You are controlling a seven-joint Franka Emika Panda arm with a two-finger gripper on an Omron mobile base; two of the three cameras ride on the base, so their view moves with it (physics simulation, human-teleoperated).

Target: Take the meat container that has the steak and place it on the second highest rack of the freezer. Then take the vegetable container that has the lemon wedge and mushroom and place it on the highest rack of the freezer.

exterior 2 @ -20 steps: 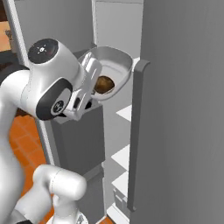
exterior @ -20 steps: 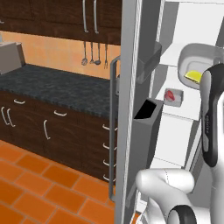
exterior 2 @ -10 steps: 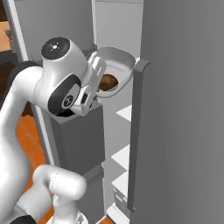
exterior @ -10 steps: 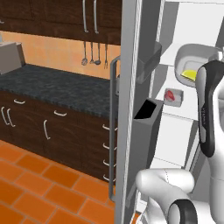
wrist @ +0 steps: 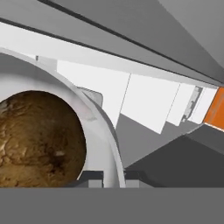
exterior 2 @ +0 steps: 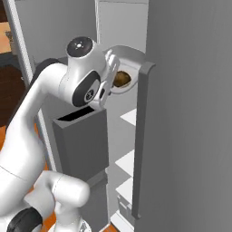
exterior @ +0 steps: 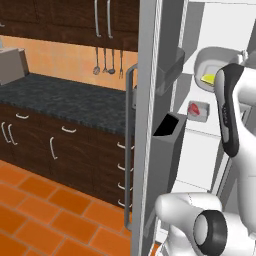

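Note:
My gripper (wrist: 112, 177) is shut on the rim of the vegetable container (wrist: 101, 127), a grey tray held tilted inside the open freezer (exterior: 165, 30). The brown mushroom (wrist: 39, 135) lies in it close to the fingers. From the left, the vegetable container (exterior: 214, 61) hangs high in the white interior with the yellow lemon wedge (exterior: 209, 78) showing, partly hidden by my arm. Below it the meat container (exterior: 198, 111) with the red steak (exterior: 195, 108) rests on a white shelf. From the right, the gripper (exterior 2: 115, 75) holds the vegetable container (exterior 2: 129, 59) with the mushroom (exterior 2: 121, 79).
The freezer door stands open at the left with its long bar handle (exterior: 129, 145) and a grey door bin (exterior: 169, 140). A vertical grey bar (exterior 2: 141, 136) stands close to the right of the tray. Lower white shelves (exterior 2: 129, 117) are inside. Dark counter (exterior: 65, 97) and cabinets lie left.
My arm has carried the vegetable container a little higher and deeper into the freezer, toward the grey bar in the right view. The meat container has stayed put.

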